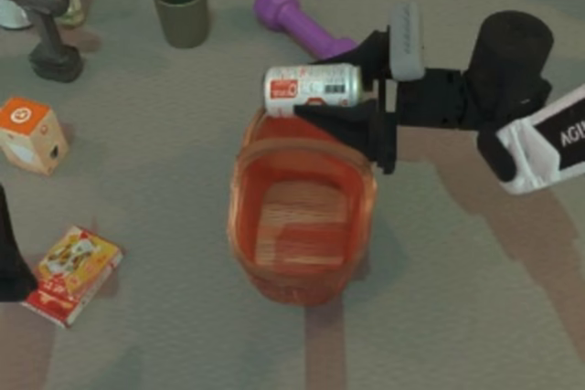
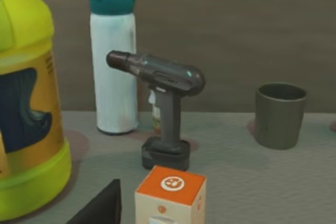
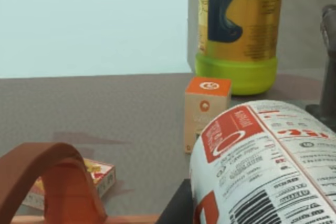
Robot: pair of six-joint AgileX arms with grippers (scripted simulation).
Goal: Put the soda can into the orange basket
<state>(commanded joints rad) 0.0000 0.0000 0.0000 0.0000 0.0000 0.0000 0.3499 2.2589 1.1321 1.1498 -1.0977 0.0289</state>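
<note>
Over the far rim of the orange basket (image 1: 302, 226), near the worktop's middle, the right claw (image 1: 366, 89) pinches the soda can (image 1: 312, 89), lying sideways. To my eye, it ought to carry a little toward the near edge, clear of the handle, before letting go. The left arm sits parked at the left edge.

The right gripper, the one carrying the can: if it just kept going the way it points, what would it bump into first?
The right gripper points toward the table's left. Nothing near blocks it; probably the grey drill or the orange-topped box far left, if its height allows. It holds the soda can above the orange basket's far rim.
</note>
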